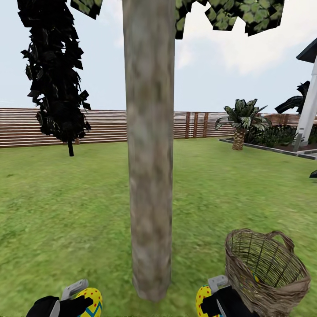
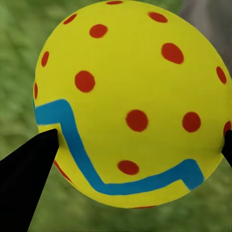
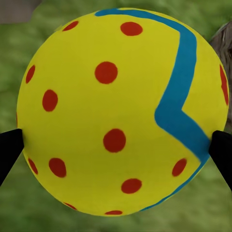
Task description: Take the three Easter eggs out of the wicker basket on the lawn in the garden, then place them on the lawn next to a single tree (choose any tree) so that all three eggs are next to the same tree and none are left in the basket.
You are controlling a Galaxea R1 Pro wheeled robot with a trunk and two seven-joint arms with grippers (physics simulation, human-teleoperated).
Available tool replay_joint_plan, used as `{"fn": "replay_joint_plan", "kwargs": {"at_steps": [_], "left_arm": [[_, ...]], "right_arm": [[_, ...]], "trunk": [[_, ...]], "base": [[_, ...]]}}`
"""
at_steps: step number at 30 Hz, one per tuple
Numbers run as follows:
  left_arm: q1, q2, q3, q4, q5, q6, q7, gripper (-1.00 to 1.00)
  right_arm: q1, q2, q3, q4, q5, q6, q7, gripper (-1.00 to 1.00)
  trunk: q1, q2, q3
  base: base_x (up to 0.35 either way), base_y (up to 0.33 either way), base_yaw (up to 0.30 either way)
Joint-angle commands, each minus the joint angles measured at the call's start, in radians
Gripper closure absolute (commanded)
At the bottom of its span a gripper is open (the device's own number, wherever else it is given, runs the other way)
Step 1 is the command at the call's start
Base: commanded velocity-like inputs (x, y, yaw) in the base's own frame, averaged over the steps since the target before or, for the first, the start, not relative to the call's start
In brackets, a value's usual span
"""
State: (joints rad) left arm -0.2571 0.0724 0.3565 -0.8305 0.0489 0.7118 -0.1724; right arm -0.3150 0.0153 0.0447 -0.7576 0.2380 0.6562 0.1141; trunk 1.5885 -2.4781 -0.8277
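Gripping an egg in each hand, the robot faces the tree (image 1: pixel 149 176) at close range. The left gripper (image 1: pixel 72 304) is clamped across one egg (image 1: pixel 90 301), black fingertips (image 2: pixel 29 169) pinching its widest part; the right gripper (image 1: pixel 215 301) pinches a second egg (image 1: pixel 203 297) the same way, just beside the wicker basket (image 1: pixel 264 273) on the lawn (image 1: pixel 66 211). A speck of yellow inside the basket may be the third egg. Smooth, round, hard shells look slippery and probably light, so a hold across the middle seems safest; set down, they could roll.
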Motion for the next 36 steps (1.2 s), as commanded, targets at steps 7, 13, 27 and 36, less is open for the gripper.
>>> {"fn": "replay_joint_plan", "kwargs": {"at_steps": [7,13,27,36], "left_arm": [[-0.001,0.016,0.002,-0.008,0.004,0.006,-0.002,1.00],[-0.001,0.099,0.014,-0.050,0.006,0.018,-0.011,1.00],[-0.001,0.099,0.014,-0.051,0.006,0.020,-0.010,1.00],[-0.001,0.100,0.018,-0.052,0.007,0.020,-0.010,1.00]], "right_arm": [[-0.001,0.000,0.000,-0.002,0.010,0.005,0.009,1.00],[0.000,-0.004,-0.005,-0.010,0.010,0.004,0.009,1.00],[-0.001,-0.005,-0.005,-0.012,0.010,0.003,0.009,1.00],[-0.001,-0.005,-0.005,-0.009,0.010,0.003,0.008,1.00]], "trunk": [[0.013,-0.023,-0.026],[0.016,-0.024,-0.049],[0.022,-0.027,-0.103],[0.026,-0.030,-0.138]], "base": [[0.000,0.000,0.000],[0.000,0.000,0.000],[0.000,0.000,0.000],[0.000,0.000,0.000]]}}
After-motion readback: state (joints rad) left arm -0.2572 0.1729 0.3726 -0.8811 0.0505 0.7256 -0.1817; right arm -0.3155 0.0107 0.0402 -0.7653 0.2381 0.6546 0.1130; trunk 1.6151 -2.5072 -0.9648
